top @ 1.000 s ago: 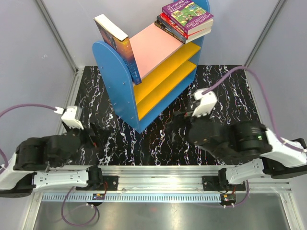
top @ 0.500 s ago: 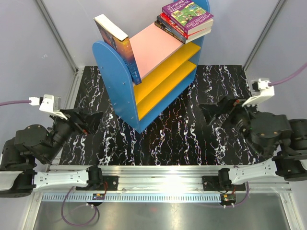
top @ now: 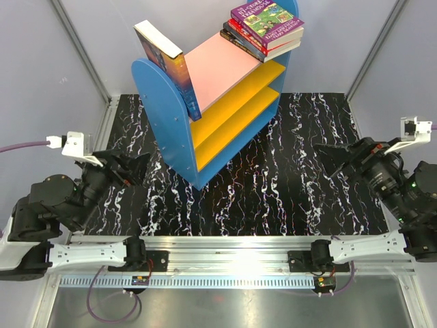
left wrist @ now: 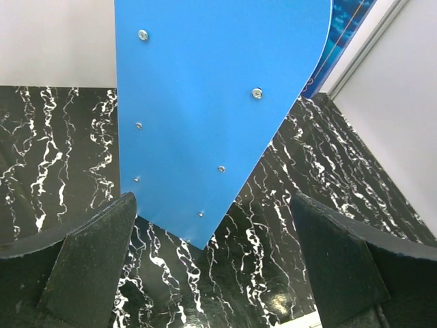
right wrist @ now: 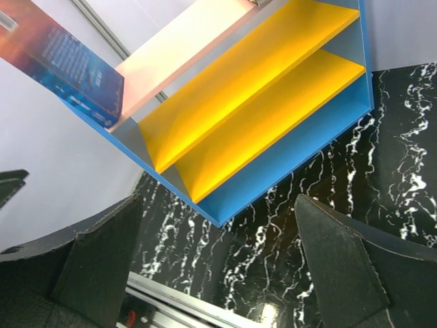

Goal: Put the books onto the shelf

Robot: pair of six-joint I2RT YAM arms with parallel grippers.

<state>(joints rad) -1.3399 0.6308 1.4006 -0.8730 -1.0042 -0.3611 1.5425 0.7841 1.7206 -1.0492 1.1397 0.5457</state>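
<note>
Black table (top: 287, 198) bears shelf (top: 167, 116), books (top: 270, 24) on top: two o'clock from nearer left hand (top: 133, 172), ten from right hand (top: 331, 158), both released.

My right arm (top: 392, 188): it was folded low in the middle, near the blue, pink and yellow bookcase (top: 167, 116). Now it has swung out to the right side.
My right gripper (top: 328, 159): it has gone well away from the bookcase.
My left arm (top: 54, 201): it lay flat. Now it is lifted up.
My left gripper (top: 138, 169): it now points at the bookcase.
</note>
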